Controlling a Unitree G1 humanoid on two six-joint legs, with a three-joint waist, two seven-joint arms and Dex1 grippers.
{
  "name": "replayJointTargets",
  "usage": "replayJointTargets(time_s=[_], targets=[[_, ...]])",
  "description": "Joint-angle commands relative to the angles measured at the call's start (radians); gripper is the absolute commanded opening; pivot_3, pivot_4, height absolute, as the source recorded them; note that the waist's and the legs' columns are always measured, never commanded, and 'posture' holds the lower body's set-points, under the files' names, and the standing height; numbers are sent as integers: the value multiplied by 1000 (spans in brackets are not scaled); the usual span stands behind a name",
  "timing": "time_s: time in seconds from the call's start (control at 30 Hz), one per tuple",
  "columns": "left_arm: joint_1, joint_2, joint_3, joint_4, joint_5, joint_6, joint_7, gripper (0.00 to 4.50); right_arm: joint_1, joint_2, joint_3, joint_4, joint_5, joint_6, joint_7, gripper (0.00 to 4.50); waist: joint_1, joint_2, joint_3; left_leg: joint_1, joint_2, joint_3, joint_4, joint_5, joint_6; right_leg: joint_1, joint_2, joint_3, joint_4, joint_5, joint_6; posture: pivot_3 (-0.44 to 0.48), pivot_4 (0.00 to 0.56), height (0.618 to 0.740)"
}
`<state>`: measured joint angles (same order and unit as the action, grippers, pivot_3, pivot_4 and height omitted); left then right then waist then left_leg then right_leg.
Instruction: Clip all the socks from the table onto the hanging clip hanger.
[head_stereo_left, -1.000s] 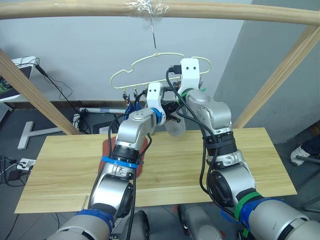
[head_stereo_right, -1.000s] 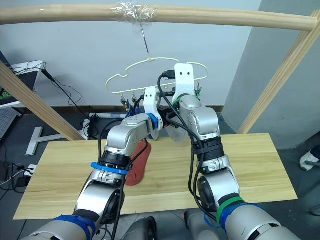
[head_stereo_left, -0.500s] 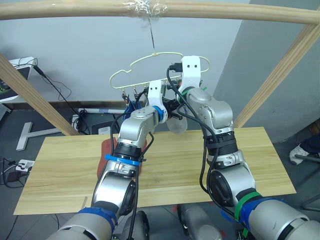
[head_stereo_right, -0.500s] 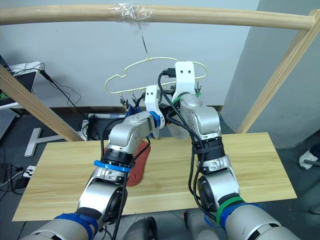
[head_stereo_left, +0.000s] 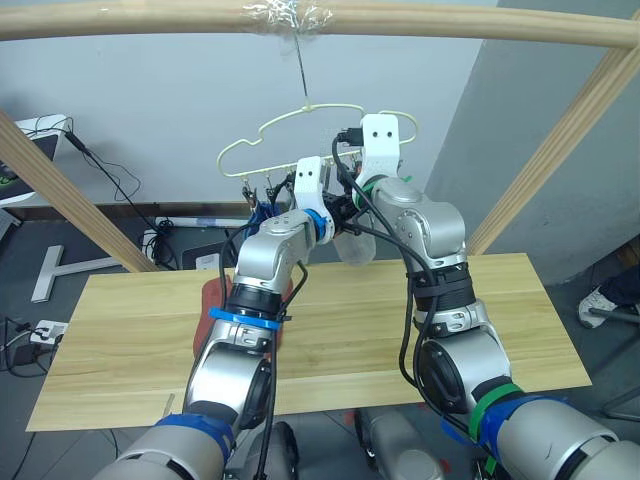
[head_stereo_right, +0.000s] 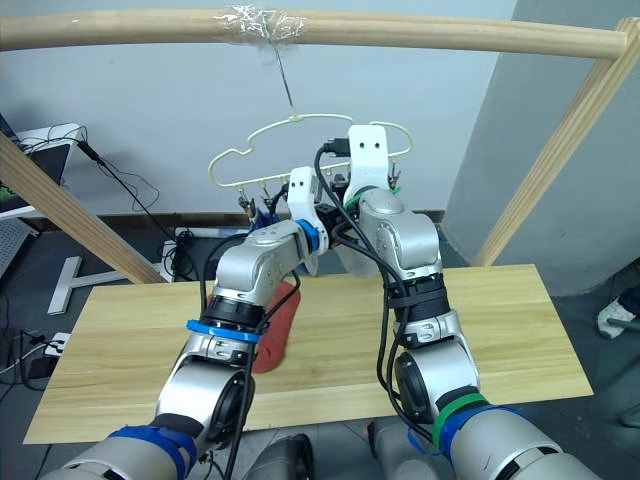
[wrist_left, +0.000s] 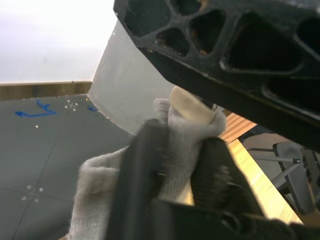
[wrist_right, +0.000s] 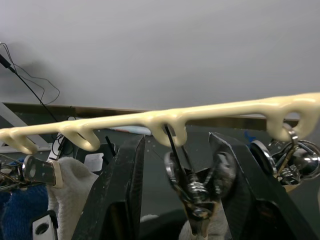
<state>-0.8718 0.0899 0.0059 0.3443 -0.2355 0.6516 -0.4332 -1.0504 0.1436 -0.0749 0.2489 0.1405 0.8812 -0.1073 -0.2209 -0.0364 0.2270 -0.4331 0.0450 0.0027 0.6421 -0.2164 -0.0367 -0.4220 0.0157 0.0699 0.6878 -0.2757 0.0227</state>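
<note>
A pale yellow clip hanger (head_stereo_left: 300, 125) hangs from the top pole. In the left wrist view my left gripper (wrist_left: 182, 140) is opening around a light grey sock (wrist_left: 115, 180) just under the hanger's bar, against a cream clip tip (wrist_left: 192, 107). My right gripper (wrist_right: 176, 141) is open, its fingers standing on either side of a silver clip (wrist_right: 195, 185) on the bar (wrist_right: 150, 119). A blue sock (head_stereo_left: 262, 212) and another pale sock (wrist_right: 70, 185) hang from clips to the left. A rust-red sock (head_stereo_right: 275, 325) lies on the table (head_stereo_left: 130, 330).
Slanted wooden poles (head_stereo_left: 70, 190) (head_stereo_left: 555, 150) flank the table, and a horizontal pole (head_stereo_left: 450, 22) carries the hanger's hook. Cables and a power strip (head_stereo_left: 25, 335) lie on the floor beyond the table's left end.
My left arm has risen slightly, bringing the grey sock closer to the hanger's bar. The right arm has stayed at the clip.
</note>
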Motion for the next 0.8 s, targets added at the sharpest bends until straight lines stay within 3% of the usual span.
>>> replayJointTargets(time_s=[0.03,0.23,0.53,0.8], targets=[[16,16,-10,-96,-21,25,-23,2509,-7,1,21,-75,18,14,30,2090,0,0,0,0,0,0,0,0,0,0,0,0,0,0,0,-280,219,740],[92,68,-22,-245,-49,94,-62,4403,51,-35,53,-168,20,70,85,2090,0,0,0,0,0,0,0,0,0,0,0,0,0,0,0,-280,222,740],[222,158,-8,-494,-130,178,-113,4460,172,-87,107,-350,14,156,136,2090,0,0,0,0,1,-1,0,0,0,0,0,0,0,0,0,-282,223,740],[326,324,85,-693,-238,221,-183,4460,228,-76,121,-452,-2,149,115,2090,-5,1,1,1,1,-1,0,0,0,0,0,0,0,0,0,-282,223,740]])
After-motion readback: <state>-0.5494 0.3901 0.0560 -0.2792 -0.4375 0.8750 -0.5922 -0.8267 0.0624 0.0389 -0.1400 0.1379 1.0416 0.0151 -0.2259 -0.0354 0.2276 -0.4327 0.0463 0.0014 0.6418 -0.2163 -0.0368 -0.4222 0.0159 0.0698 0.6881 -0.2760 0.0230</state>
